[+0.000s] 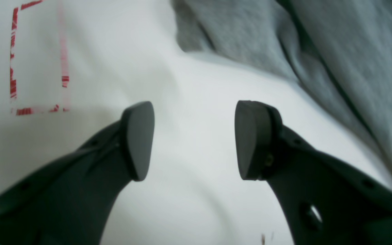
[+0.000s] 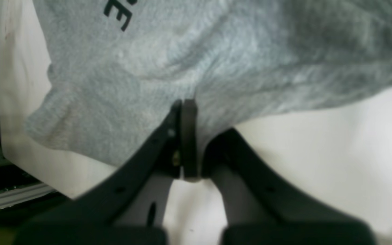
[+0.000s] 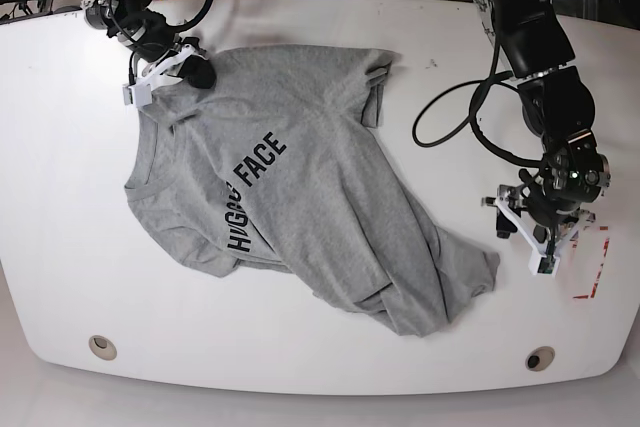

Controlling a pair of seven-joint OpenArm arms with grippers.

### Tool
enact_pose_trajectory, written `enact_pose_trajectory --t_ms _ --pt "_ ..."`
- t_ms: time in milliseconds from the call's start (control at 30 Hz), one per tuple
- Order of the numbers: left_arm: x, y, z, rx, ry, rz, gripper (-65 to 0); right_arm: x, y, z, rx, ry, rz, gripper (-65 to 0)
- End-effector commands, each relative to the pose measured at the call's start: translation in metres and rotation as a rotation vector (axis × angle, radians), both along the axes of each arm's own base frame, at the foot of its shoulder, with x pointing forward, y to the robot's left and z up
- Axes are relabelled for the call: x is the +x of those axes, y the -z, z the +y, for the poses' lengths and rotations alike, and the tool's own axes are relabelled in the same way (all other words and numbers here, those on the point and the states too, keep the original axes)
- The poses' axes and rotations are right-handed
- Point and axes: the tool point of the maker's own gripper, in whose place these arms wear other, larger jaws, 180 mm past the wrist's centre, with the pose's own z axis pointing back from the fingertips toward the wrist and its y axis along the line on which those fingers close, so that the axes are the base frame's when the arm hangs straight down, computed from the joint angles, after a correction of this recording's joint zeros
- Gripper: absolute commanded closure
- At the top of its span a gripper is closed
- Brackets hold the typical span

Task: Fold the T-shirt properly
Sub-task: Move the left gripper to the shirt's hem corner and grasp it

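Observation:
The heather-grey T-shirt [image 3: 320,177] lies rumpled and slanted across the white table [image 3: 60,197], with black lettering down its chest. My right gripper [image 3: 197,72] is at the shirt's far left corner, near a sleeve. In the right wrist view that gripper [image 2: 184,105] is shut, with a pinch of the grey T-shirt [image 2: 216,61] bunched at its tips. My left gripper [image 3: 548,237] hovers over bare table to the right of the shirt's hem. In the left wrist view the left gripper [image 1: 196,139] stands open and empty, with the T-shirt [image 1: 318,41] beyond its right finger.
A red-marked rectangle [image 3: 590,262] is on the table beside the left gripper, and the same red rectangle [image 1: 36,58] shows in the left wrist view. Two round holes [image 3: 100,346] [image 3: 540,358] sit near the front edge. Cables [image 3: 450,117] trail at the back right.

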Motion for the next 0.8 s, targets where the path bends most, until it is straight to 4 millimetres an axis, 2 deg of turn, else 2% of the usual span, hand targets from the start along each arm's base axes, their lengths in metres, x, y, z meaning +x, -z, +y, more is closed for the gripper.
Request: enact_pose_trajectory --t_ms 0,367,633,767 --pt "0.015 -0.007 0.008 -0.054 -0.024 -0.07 -35.3 0.009 -0.011 -0.01 -0.019 0.005 -0.048 0.0" --pt "0.049 0.025 0.028 -0.21 -0.085 -0.119 -35.3 0.008 -0.013 -0.02 -0.046 -0.001 -0.047 0.0" --pt "0.068 0.039 0.044 -0.298 -0.132 -0.149 -35.3 0.008 -0.013 -0.023 -0.055 -0.002 -0.046 0.0" --pt "0.077 0.044 0.038 -0.357 -0.141 -0.184 -35.3 0.009 -0.014 -0.027 -0.065 -0.005 -0.048 0.0"
